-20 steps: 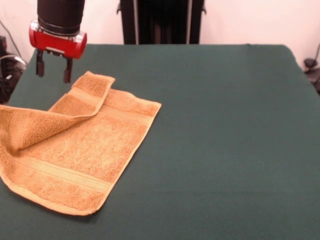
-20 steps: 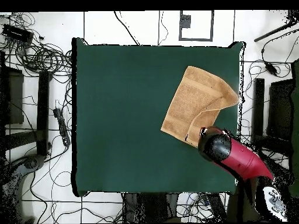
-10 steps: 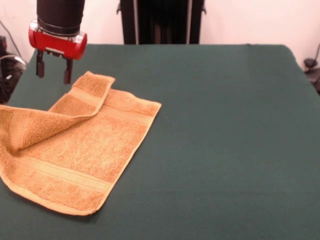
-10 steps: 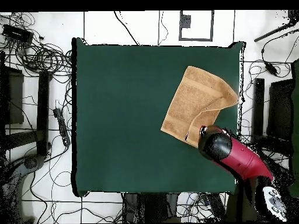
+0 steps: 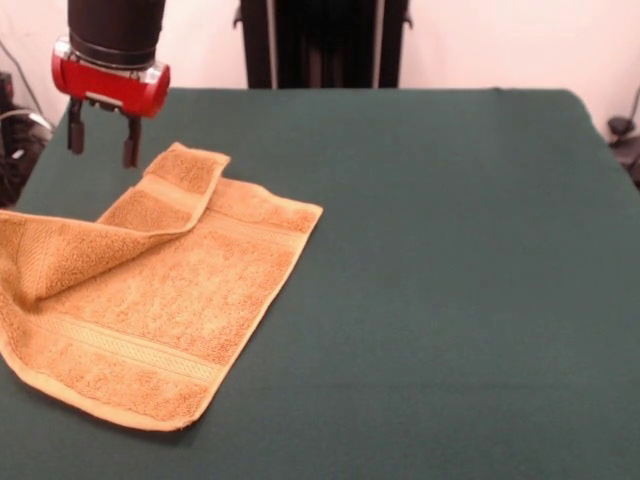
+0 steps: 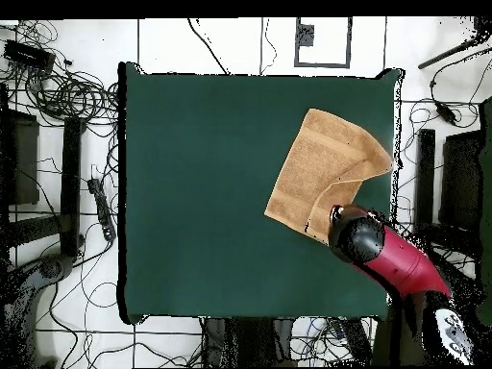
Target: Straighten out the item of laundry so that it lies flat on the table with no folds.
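Golden-orange terry fills the lower left of my front view: the towel (image 5: pixel 150 290) lies on the green table (image 5: pixel 450 250), mostly spread, with one corner flap folded over onto its upper left part and a raised fold running toward the left edge of the frame. A paler woven band crosses it near the bottom end. Overhead, I see the same towel (image 6: pixel 322 173) at the right side of the table (image 6: pixel 211 192), close to the right edge.

My gripper (image 5: pixel 100 135) hangs at the upper left of the front frame, above the table just beside the towel's folded corner, fingers (image 5: pixel 130 148) apart and holding nothing. Against half a second ago, it sits a touch higher and further left; the red collar has crept up the frame. Overhead, the red arm (image 6: pixel 389 258) has barely shifted at the lower right. Towel unchanged, same fold, same place.
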Robot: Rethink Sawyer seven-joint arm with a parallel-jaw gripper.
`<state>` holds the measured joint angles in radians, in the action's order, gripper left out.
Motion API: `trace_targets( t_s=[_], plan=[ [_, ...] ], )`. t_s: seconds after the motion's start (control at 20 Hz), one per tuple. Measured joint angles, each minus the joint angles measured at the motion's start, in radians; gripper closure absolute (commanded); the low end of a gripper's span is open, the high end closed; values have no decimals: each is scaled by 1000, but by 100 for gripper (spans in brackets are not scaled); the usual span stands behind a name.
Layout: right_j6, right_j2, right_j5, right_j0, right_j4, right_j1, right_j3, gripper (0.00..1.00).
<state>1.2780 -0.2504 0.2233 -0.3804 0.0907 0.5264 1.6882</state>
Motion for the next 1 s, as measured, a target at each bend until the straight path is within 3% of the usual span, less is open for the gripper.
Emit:
trace_targets(
  t_s=[1.0],
  plan=[
    [0,1,0,28,90,23,0,0]
  ],
)
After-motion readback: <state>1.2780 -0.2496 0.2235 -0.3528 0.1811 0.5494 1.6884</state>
